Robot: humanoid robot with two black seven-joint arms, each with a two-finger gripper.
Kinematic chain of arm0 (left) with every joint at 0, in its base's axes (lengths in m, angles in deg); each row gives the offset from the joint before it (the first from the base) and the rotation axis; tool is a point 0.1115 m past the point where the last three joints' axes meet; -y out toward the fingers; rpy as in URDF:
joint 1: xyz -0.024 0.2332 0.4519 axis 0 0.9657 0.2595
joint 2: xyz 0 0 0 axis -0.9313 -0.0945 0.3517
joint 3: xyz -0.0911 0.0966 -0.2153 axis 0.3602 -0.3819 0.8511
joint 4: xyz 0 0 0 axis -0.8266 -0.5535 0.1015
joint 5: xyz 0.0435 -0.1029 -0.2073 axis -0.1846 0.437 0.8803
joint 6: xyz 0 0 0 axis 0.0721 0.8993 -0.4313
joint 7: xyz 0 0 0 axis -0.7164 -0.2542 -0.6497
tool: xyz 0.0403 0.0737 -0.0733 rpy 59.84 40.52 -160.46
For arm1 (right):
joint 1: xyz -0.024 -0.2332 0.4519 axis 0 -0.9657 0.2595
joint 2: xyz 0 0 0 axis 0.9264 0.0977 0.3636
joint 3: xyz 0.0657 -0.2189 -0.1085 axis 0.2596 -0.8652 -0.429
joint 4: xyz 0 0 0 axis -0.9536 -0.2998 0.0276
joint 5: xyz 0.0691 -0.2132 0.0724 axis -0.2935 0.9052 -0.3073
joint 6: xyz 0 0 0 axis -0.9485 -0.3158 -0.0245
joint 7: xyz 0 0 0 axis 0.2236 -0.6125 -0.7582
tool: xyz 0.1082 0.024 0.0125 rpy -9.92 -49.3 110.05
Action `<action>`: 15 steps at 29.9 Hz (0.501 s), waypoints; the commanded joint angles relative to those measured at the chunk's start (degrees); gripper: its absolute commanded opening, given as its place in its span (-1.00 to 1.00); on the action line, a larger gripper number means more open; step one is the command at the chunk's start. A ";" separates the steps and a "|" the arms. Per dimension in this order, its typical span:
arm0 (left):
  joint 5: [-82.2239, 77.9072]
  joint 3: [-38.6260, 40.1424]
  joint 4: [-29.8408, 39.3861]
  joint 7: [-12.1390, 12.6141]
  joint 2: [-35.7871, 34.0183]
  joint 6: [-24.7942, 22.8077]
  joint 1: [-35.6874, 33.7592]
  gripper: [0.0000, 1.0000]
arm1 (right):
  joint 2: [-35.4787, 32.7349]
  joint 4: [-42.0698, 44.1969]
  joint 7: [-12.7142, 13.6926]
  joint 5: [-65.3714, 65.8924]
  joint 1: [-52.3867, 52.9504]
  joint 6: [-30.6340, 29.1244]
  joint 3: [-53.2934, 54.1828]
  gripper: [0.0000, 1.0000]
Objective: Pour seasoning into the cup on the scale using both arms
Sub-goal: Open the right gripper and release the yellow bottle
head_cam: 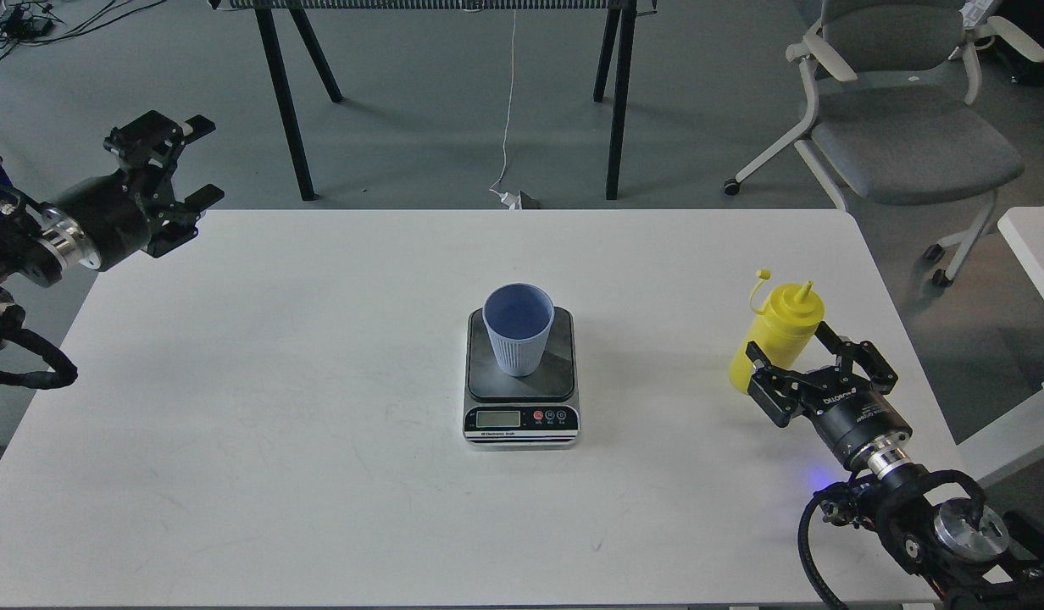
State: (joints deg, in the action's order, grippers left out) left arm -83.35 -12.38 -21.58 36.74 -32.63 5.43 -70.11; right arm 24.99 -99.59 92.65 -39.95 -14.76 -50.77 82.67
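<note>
The light blue ribbed cup (519, 329) stands upright on the dark platform of the scale (522, 415) in the middle of the white table. The yellow seasoning bottle (780, 330) stands upright near the table's right edge, its small cap hanging off to the left. My right gripper (791, 349) is open, with its fingers (763, 383) on either side of the bottle's lower part. My left gripper (202, 161) is open and empty above the table's far left corner, well away from the cup.
The white table (319, 424) ends just right of the bottle. Behind it are black table legs (285, 102), a hanging white cable (509, 102) and a grey office chair (903, 127). Another white surface (1039, 246) is at the right edge.
</note>
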 commanded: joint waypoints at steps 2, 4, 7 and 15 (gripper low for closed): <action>-0.02 0.00 -0.01 0.00 0.09 0.00 -0.11 0.99 | -2.75 -3.32 -0.14 0.02 -2.51 0.00 0.03 0.97; -0.02 0.00 -0.01 0.00 0.18 0.00 -0.11 0.99 | -3.19 -3.67 -0.05 0.02 -3.39 0.00 0.12 0.97; -0.02 0.00 -0.01 0.00 0.27 0.00 -0.03 0.99 | -4.42 -4.90 -0.14 0.02 -4.62 0.00 0.12 0.97; -0.02 0.09 -0.01 0.00 0.27 0.00 -0.11 0.99 | -12.49 -14.56 -1.28 0.02 -11.47 0.00 0.56 0.97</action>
State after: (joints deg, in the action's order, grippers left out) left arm -83.37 -12.38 -21.59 36.73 -32.36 5.42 -70.22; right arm 15.83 -110.72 92.00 -39.92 -23.91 -50.78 83.19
